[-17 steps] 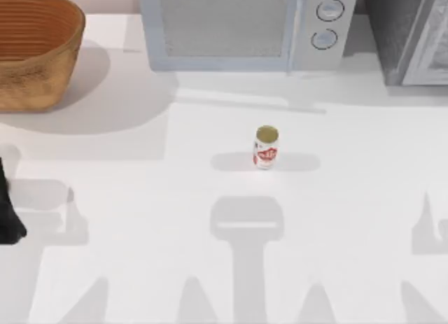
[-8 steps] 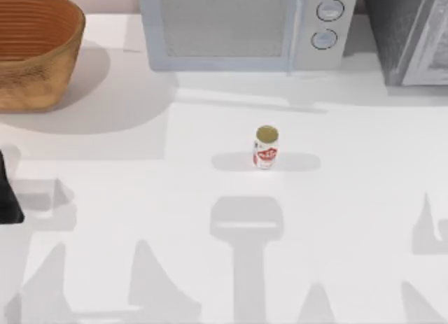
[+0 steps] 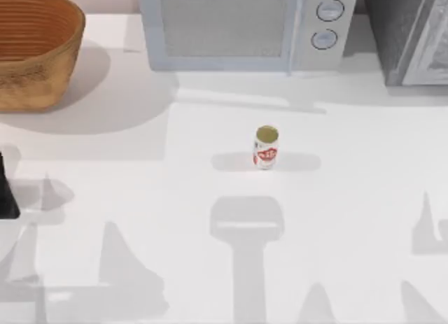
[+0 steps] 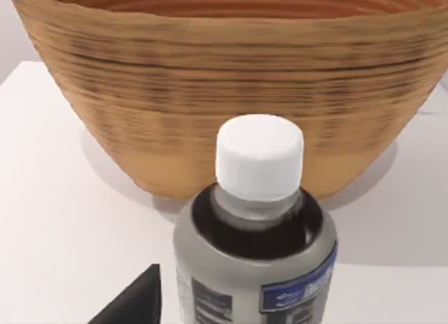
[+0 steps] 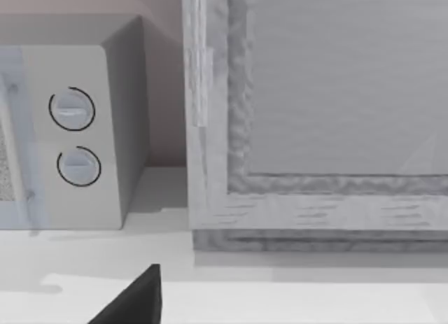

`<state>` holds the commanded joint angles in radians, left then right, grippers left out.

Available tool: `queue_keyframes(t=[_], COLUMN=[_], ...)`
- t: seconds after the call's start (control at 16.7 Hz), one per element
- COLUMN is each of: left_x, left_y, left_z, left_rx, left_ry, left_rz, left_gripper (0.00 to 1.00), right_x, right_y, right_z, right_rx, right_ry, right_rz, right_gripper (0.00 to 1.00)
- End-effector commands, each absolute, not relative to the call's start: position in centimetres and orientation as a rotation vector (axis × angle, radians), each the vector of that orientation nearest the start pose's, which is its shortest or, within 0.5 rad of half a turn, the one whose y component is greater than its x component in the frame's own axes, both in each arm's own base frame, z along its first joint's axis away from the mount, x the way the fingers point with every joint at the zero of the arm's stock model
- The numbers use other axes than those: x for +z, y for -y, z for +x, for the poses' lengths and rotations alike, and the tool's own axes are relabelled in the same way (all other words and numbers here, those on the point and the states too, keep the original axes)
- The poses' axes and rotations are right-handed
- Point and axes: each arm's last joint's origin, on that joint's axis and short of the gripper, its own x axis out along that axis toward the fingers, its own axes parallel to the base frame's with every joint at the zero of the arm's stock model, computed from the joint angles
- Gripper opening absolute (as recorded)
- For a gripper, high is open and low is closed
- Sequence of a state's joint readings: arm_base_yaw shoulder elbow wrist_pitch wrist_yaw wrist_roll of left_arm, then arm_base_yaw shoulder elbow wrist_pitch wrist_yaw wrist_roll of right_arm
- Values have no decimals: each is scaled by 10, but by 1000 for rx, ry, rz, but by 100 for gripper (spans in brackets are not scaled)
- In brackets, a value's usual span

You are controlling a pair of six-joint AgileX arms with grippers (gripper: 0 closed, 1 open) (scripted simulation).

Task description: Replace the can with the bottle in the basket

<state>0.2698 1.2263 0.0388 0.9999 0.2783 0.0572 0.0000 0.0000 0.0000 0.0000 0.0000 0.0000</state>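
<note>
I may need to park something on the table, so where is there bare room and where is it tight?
Bare white table runs all round the can, widest toward the near edge and the right side. It is tight along the far edge, where the basket, the microwave and a grey cabinet stand.

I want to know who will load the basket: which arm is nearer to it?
Left. Its wrist view looks straight at the basket past the bottle; the right wrist view faces the grey cabinet, across the table.
</note>
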Motion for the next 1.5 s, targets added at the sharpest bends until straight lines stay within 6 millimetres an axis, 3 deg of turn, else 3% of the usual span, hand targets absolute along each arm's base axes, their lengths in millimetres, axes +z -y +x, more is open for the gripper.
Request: queue_keyframes(t=[0.42,1.02,1.5], left_x=[90,86,77], left_y=[-57,-62,-64], left_z=[185,189,241], left_rx=[-15,-22,-20], left_ry=[-230,-205,-198], left_rz=[-10,0,1], left_gripper=[100,100,100], right_x=[160,160,160], right_y=[1,1,1], right_z=[106,106,106], right_rx=[0,0,0], right_ry=[0,0,0], right_rz=[0,0,0], right_gripper=[100,100,100])
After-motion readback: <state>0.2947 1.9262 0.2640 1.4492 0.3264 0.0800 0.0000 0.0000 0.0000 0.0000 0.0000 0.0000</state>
